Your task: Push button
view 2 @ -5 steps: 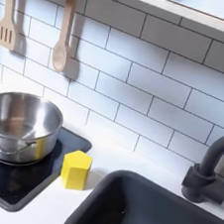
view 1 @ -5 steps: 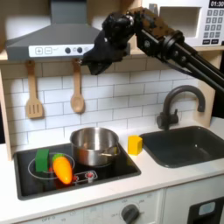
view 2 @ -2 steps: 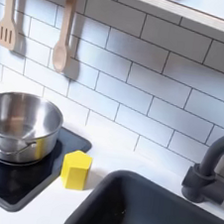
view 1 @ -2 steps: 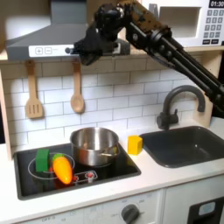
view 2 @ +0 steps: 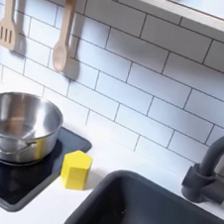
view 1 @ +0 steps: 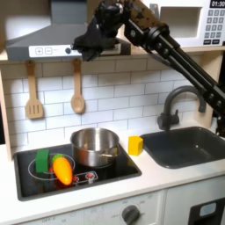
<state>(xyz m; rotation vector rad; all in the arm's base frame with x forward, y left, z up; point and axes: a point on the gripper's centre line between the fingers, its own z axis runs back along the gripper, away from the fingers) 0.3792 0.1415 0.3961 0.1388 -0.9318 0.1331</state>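
A row of small round buttons (view 1: 54, 51) sits on the front strip of the grey range hood (view 1: 48, 37) in the first exterior view. My black gripper (view 1: 81, 50) hangs at the right end of that strip, right beside the rightmost button. Whether it touches the button I cannot tell. Its fingers merge into one dark mass, so their spacing is unclear. The arm reaches in from the first exterior view's upper right.
Below, a steel pot (view 1: 94, 145) (view 2: 17, 125) stands on the black stove (view 1: 75, 173), with a green block (view 1: 42, 160) and an orange piece (view 1: 62, 169) beside it. A yellow block (view 1: 135, 145) (view 2: 76, 168) lies next to the sink (view 1: 186, 145). A spatula (view 1: 33, 92) and spoon (view 1: 77, 90) hang on the wall.
The arm shifted only slightly in the first exterior view, keeping the gripper by the hood's button strip. It has barely moved in the last half second.
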